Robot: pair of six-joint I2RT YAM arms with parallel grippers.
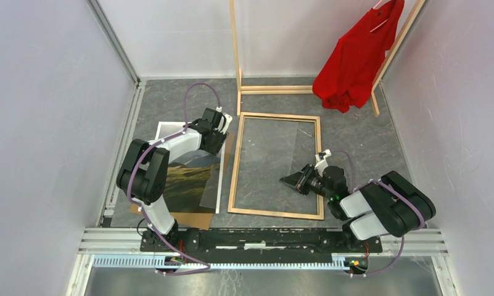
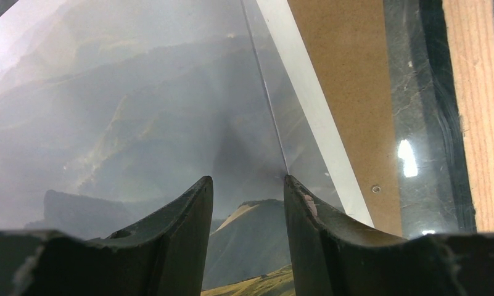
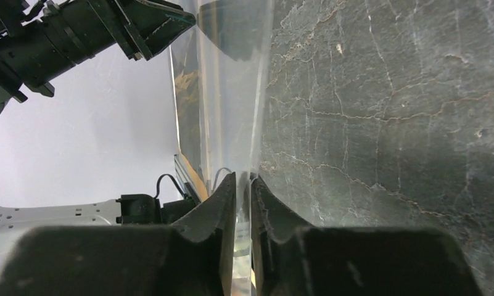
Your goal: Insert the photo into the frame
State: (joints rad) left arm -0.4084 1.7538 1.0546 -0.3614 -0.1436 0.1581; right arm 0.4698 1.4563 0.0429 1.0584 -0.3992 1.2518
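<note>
The photo [image 1: 192, 185] lies face up at the left on a brown backing board [image 1: 189, 219]. The frame [image 1: 235, 166] lies flat in the middle, wood side up. My right gripper [image 1: 292, 180] is inside the frame's opening, shut on the edge of a clear sheet [image 3: 226, 92] that tilts up and reaches left over the photo. My left gripper [image 1: 216, 139] is open above the photo's far right part. In the left wrist view its jaws [image 2: 248, 182] stand apart over the photo [image 2: 139, 123]. The backing board [image 2: 349, 74] and the frame rail [image 2: 475, 111] lie to its right.
A wooden clothes rack [image 1: 275, 89] with a red shirt [image 1: 355, 58] stands at the back right, just beyond the frame. Walls close in on the left, right and back. The left arm [image 3: 78, 31] shows in the right wrist view.
</note>
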